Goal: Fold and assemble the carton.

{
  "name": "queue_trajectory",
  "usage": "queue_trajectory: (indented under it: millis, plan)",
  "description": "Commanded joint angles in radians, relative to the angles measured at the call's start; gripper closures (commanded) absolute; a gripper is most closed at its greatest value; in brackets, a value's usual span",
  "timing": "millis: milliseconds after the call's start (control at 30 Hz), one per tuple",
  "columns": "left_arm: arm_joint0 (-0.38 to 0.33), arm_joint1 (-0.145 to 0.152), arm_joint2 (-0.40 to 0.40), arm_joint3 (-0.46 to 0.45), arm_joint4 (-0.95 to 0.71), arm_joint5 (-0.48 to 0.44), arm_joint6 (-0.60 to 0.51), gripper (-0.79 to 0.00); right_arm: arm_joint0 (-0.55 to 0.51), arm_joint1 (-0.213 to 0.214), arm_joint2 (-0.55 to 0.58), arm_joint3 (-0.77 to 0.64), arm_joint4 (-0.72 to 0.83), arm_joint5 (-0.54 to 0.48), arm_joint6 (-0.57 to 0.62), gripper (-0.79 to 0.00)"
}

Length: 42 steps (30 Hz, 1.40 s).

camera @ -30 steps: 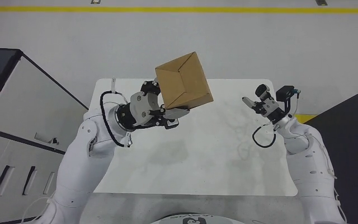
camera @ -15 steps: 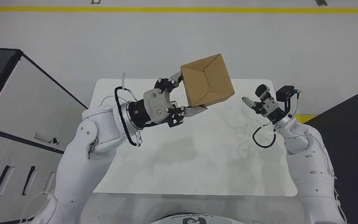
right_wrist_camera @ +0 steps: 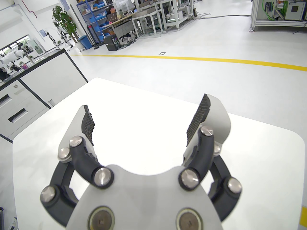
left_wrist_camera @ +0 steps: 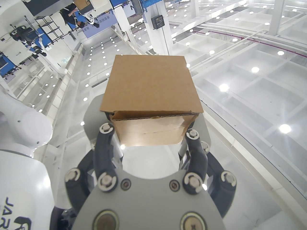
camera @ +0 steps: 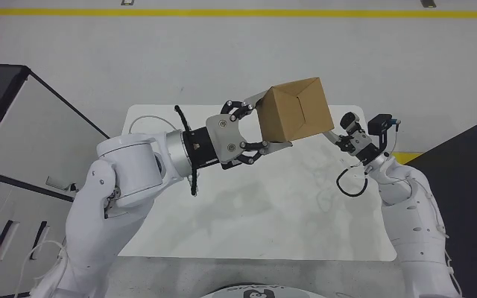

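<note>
Brown cardboard carton [camera: 298, 110]: aloft over the far edge of the white table [camera: 298, 223]. Left gripper [camera: 272, 125]: clamped across one end of it, has carried it along that edge to just beside the right gripper [camera: 337, 140], which is spread wide and empty. Two-handed folding looks imminent.

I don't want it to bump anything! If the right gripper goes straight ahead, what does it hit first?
Probably nothing soon: the open right gripper points across the white table. The brown cardboard carton seems held higher, though depth is unclear.
</note>
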Motion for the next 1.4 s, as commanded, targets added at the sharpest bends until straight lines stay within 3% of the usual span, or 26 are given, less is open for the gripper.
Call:
queue_trajectory:
  millis: [0, 300, 600, 800, 1100, 1233, 1367]
  plan:
    - [-0.004, 0.002, 0.009, -0.027, 0.057, 0.013, 0.037, 0.000, 0.000, 0.000, 0.000, 0.000, 0.000, 0.000, 0.000, -0.785]
    - [-0.131, 0.002, 0.087, -0.131, 0.079, -0.053, 0.444, 0.000, 0.000, 0.000, 0.000, 0.000, 0.000, 0.000, 0.000, -0.785]
    - [-0.307, -0.013, 0.157, -0.131, 0.050, -0.106, 0.572, 0.000, 0.000, 0.000, 0.000, 0.000, 0.000, 0.000, 0.000, -0.785]
    - [-0.381, -0.020, 0.191, -0.131, 0.062, -0.111, 0.635, 0.000, 0.000, 0.000, 0.000, 0.000, 0.000, 0.000, 0.000, -0.785]
    - [-0.437, -0.025, 0.215, -0.131, 0.055, -0.130, 0.681, 0.000, 0.000, 0.000, 0.000, 0.000, 0.000, 0.000, 0.000, -0.785]
    - [-0.420, -0.026, 0.204, -0.131, 0.005, -0.146, 0.638, 0.000, 0.000, 0.000, 0.000, 0.000, 0.000, 0.000, 0.000, -0.785]
    - [-0.324, -0.020, 0.153, -0.130, -0.126, -0.207, 0.565, 0.000, 0.000, 0.000, 0.000, 0.000, 0.000, 0.000, 0.000, -0.785]
